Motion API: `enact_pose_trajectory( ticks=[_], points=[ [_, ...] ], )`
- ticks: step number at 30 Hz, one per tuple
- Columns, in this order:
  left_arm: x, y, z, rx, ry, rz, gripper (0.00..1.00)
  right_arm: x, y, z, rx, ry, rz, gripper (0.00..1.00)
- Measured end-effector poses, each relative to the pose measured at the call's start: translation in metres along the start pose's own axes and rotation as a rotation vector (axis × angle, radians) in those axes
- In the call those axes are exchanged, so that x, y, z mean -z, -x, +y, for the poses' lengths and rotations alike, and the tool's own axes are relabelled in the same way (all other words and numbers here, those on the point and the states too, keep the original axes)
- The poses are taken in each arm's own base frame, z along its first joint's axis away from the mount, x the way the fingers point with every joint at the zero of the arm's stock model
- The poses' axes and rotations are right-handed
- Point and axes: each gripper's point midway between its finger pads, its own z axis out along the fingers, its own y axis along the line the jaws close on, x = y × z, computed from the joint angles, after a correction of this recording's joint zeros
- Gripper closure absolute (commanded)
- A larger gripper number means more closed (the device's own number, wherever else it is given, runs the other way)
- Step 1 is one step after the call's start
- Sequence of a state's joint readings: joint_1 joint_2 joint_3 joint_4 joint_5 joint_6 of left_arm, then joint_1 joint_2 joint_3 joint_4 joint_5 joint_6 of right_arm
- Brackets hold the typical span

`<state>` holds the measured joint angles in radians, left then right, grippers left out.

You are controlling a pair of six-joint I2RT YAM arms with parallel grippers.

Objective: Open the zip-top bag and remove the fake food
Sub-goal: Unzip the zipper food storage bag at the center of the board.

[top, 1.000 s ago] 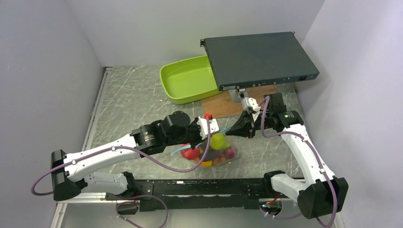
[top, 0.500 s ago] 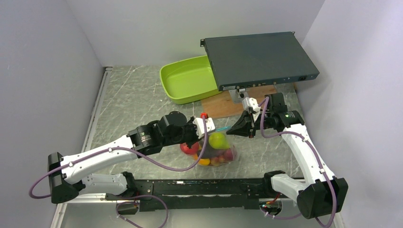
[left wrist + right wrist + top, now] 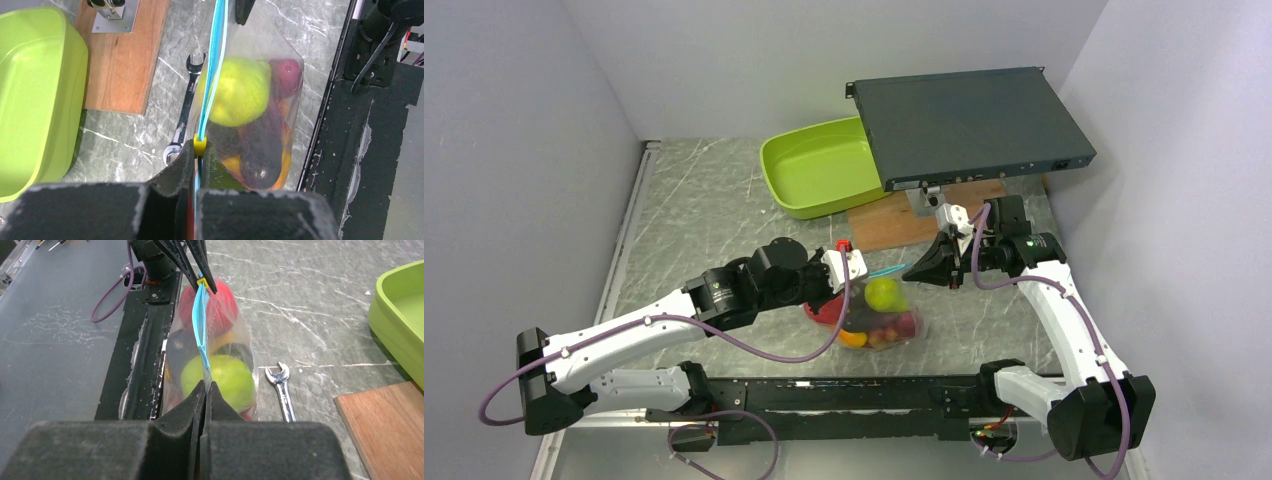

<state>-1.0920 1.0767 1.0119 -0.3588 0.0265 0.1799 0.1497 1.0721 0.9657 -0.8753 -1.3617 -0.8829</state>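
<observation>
The zip-top bag (image 3: pixel 882 318) hangs between my two grippers, just above the table. It holds the fake food: a green pear (image 3: pixel 239 91), a purple eggplant (image 3: pixel 261 150), a red apple (image 3: pixel 221 304) and orange pieces. My left gripper (image 3: pixel 199 150) is shut on the yellow slider (image 3: pixel 200 145) on the blue zip strip (image 3: pixel 216 60). My right gripper (image 3: pixel 206 385) is shut on the other end of the strip (image 3: pixel 200 325), whose two sides stand slightly apart. In the top view the left gripper (image 3: pixel 854 268) and the right gripper (image 3: pixel 908 272) face each other over the bag.
A wrench (image 3: pixel 184 117) lies on the table under the bag. Behind it is a wooden board (image 3: pixel 894 222), a lime-green tray (image 3: pixel 819 168) and a dark flat box (image 3: pixel 969 125) on a stand. The black base rail (image 3: pixel 844 395) runs along the near edge.
My left gripper has moved left along the zip strip with the slider. The strip is now stretched longer between the grippers. The right gripper has held its place.
</observation>
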Motion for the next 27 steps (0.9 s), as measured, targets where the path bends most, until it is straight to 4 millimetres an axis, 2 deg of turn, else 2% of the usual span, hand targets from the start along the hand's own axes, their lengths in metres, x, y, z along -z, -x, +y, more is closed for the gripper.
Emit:
enact_pose_trajectory(
  ticks=[27],
  points=[
    [0.012,-0.014,0.008,0.009,0.039,0.020,1.00,0.005,-0.002,-0.005,-0.010,-0.030,0.008,1.00]
  ],
)
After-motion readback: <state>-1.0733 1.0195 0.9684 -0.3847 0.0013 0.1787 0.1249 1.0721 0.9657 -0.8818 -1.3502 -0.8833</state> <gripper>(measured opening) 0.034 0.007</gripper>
